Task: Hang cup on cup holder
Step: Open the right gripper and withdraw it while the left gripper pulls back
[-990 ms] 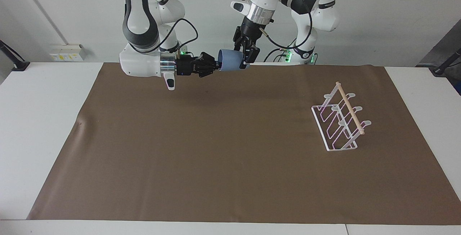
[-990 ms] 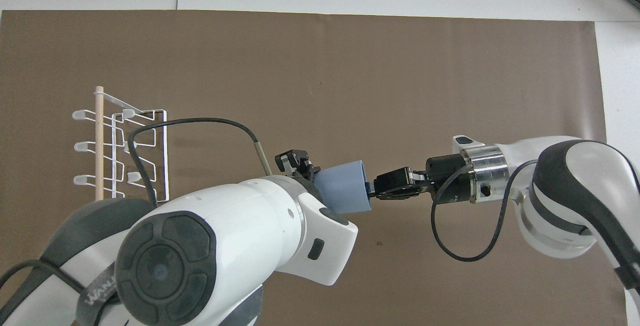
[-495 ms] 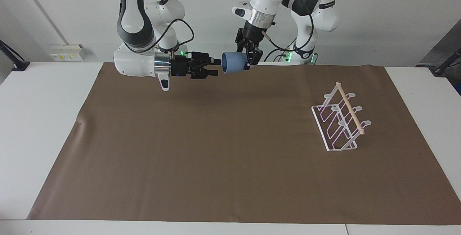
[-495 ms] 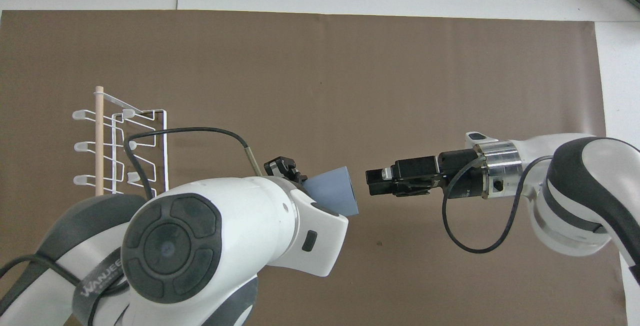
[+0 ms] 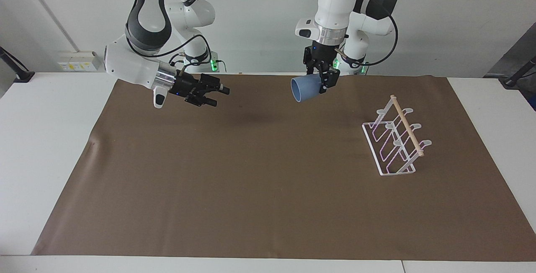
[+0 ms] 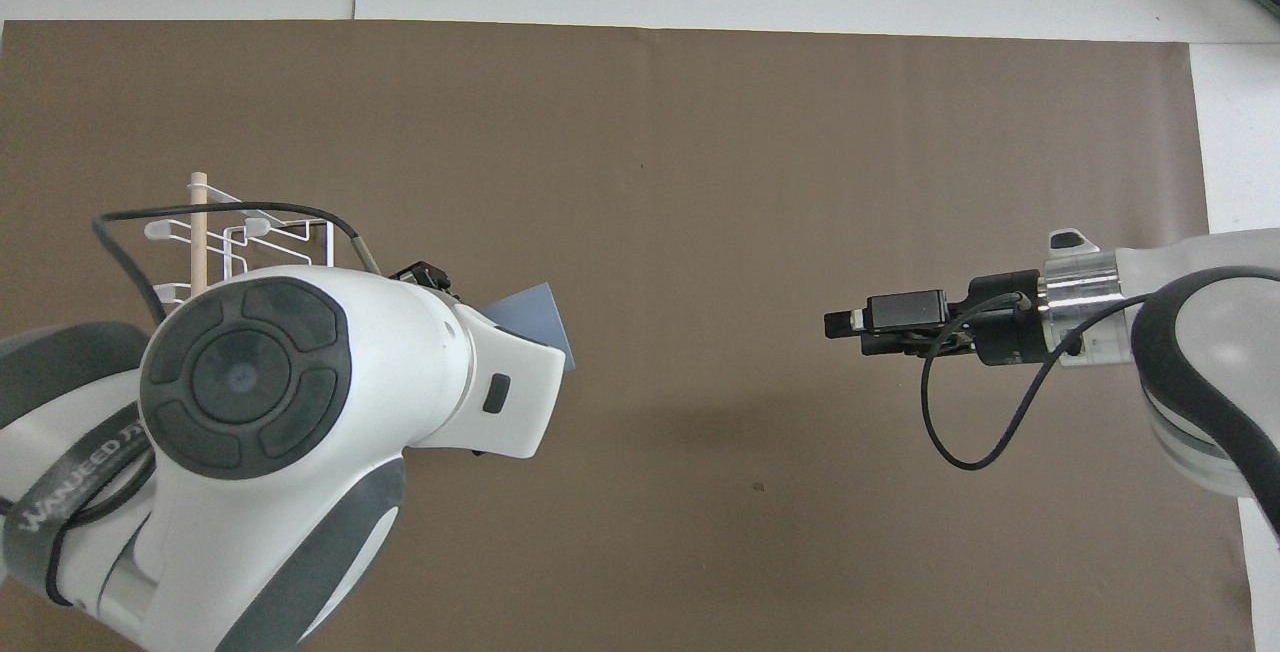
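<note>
Now your left gripper [image 5: 321,81] is clamped on the cup [image 5: 305,88], up in the air over the brown mat [image 5: 251,189], with the cup tipped on its side. It looks light and stiff, maybe a bit slippery, so hold the base end firmly. Your right gripper [image 5: 218,96] has its fingers spread and holds nothing, over the mat at its own end. The cup holder [image 5: 395,139] sits on the mat at the left arm's end, well apart from the cup.
</note>
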